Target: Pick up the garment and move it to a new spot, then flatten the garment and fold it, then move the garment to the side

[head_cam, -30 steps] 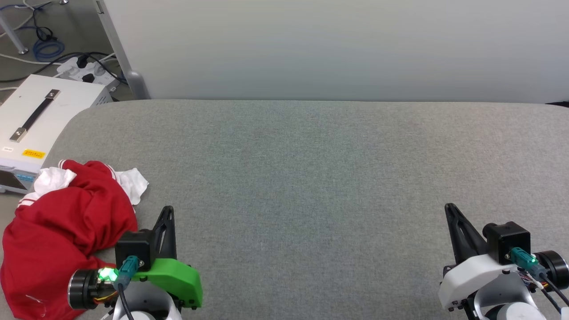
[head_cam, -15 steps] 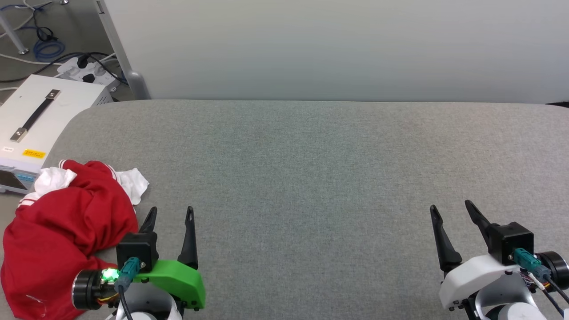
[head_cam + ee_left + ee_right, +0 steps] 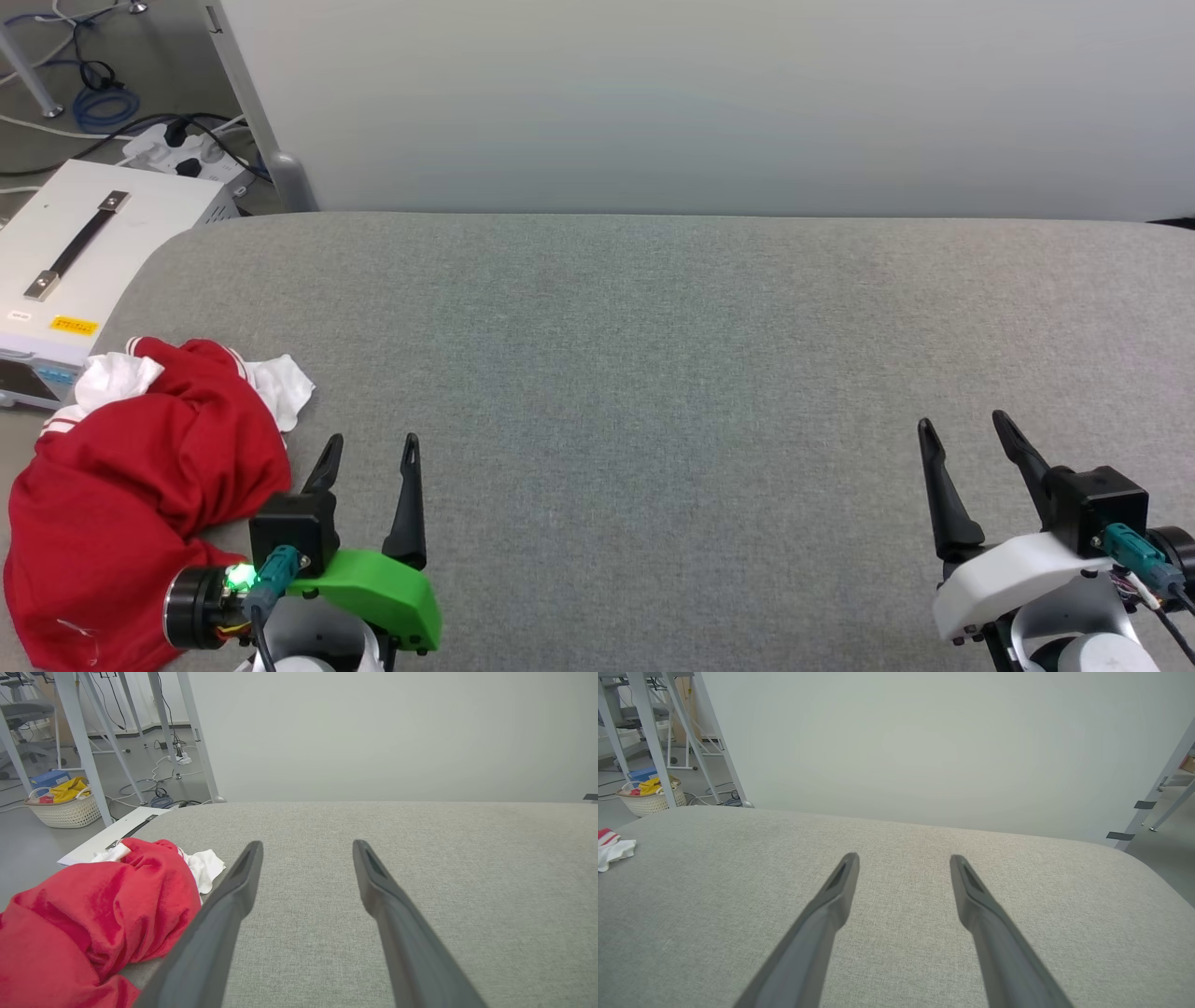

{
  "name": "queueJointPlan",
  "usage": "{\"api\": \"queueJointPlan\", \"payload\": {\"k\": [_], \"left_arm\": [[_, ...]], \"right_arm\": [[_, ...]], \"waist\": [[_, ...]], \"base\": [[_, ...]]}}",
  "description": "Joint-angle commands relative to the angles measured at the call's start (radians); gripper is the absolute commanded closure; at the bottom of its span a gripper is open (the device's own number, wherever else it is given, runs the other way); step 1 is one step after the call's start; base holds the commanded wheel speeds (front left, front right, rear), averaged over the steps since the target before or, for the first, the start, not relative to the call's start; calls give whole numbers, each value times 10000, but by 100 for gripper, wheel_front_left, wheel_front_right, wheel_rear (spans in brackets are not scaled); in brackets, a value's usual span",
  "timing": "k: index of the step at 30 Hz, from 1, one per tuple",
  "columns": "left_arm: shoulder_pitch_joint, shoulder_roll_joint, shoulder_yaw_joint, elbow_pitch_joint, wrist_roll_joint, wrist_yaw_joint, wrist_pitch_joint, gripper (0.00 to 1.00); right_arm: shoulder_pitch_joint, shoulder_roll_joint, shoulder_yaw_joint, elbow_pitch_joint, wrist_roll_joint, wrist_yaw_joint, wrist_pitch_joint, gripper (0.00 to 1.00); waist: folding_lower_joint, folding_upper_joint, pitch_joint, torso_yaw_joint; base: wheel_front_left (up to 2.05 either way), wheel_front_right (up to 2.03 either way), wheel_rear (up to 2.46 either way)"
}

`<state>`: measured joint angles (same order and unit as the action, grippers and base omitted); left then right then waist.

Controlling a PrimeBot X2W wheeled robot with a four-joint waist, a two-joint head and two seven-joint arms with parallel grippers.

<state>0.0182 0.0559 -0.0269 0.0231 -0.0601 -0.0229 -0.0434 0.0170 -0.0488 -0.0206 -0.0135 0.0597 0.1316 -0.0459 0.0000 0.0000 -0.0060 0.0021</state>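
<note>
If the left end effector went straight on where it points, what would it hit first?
Likely the pale wall panel behind the grey table, though depth is unclear; the red jersey lies beside the left end effector, not ahead.

The left arm's green shell (image 3: 383, 588), dotted with dark screws, carries a black block (image 3: 294, 532), a teal plug (image 3: 275, 569) with a black cable, and a glowing green light (image 3: 241, 577). The right arm has a white shell (image 3: 1013, 574). Both end in long, dark, tapering jaws.
</note>
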Motion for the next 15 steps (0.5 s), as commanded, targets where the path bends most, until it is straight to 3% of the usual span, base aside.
{"api": "queueJointPlan", "payload": {"k": [1, 15], "left_arm": [[-212, -13, -39, 41, -180, -76, -105, 0], [-348, -19, -188, 180, -624, -215, -394, 0]], "right_arm": [[-11, -6, -35, -83, 167, -2, -111, 0], [26, -7, -186, -308, 456, -3, -395, 0]], "waist": [[0, 0, -7, -2], [0, 0, 1, 3]], "base": [[0, 0, 0], [0, 0, 0]]}}
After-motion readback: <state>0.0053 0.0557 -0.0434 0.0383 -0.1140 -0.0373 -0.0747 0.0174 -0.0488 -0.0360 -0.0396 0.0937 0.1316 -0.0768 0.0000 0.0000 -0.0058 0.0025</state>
